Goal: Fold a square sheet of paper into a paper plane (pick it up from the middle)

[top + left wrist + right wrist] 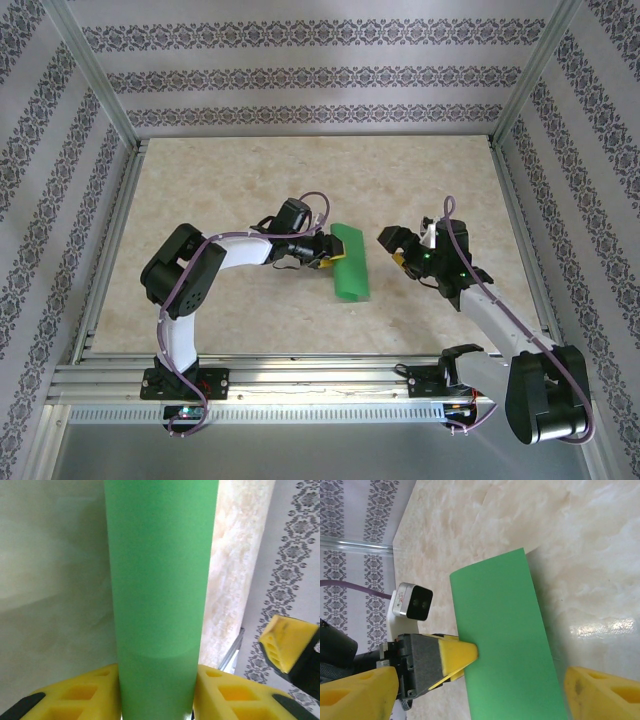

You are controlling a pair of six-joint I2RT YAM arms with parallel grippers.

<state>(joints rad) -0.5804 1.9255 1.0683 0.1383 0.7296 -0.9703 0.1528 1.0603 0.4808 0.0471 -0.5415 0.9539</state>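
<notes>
Folded green paper forms a long strip at centre frame on the desk. The left tool is clamped on its left edge, which seems slightly raised. The right tool, jaws apart, hovers just right of the paper.

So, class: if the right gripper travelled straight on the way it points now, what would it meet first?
Most likely the folded bright green sheet of paper, lying just ahead of the right gripper; depth is unclear.
</notes>
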